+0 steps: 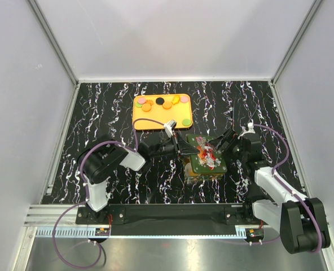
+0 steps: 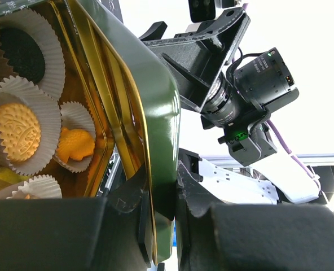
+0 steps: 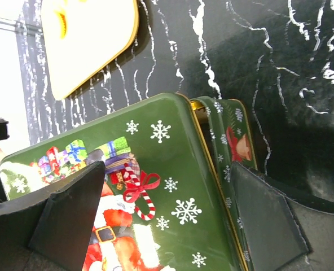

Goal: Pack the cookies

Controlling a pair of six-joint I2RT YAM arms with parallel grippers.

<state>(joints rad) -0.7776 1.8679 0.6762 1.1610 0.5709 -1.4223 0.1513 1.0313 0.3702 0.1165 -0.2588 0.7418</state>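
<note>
The cookies [image 1: 160,105] are small orange, black, pink and green discs lying on a yellow tray [image 1: 137,120] at the back centre. A green Christmas tin [image 1: 196,176] stands mid-table, with its Santa-printed lid [image 1: 207,153] tilted over it. My left gripper [image 1: 184,148] is shut on the lid's green edge [image 2: 155,101], with its fingers [image 2: 122,226] on either side of the rim. Under the lid I see a black cookie [image 2: 21,53], a tan cookie [image 2: 17,131] and an orange one [image 2: 75,145] in white paper cups. My right gripper [image 3: 167,220] is open and straddles the lid [image 3: 172,169] and the tin's side [image 3: 234,147].
The table [image 1: 110,107] is black marble-patterned, with white walls on three sides. The yellow tray's corner [image 3: 93,45] lies just beyond the tin in the right wrist view. The right arm's camera [image 2: 257,84] hangs close above the lid.
</note>
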